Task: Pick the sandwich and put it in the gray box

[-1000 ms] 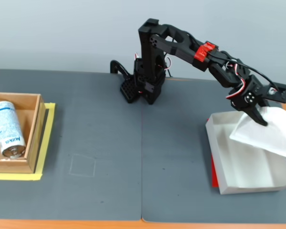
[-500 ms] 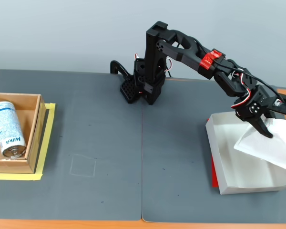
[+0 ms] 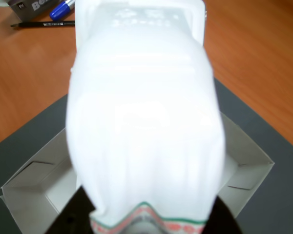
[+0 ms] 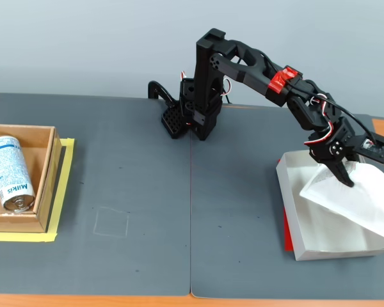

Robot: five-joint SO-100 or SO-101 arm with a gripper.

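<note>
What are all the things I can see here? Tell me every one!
sandwich: one, white package, held tilted over the tray at the right in the fixed view
gray box: one, pale grey-white tray, right side of the mat
red thing: one, peeking out under the tray's left edge
wooden box: one, brown, far left, on yellow tape
can: one, blue and white, lying in the wooden box
mat: dark grey, covers the table
pens: blue and black, top left in the wrist view
gripper: one, black, shut on the sandwich

Pale blue-grey wall [image 4: 83, 45], dark mats [image 4: 147, 211] over wooden table [image 3: 29, 73]
</note>
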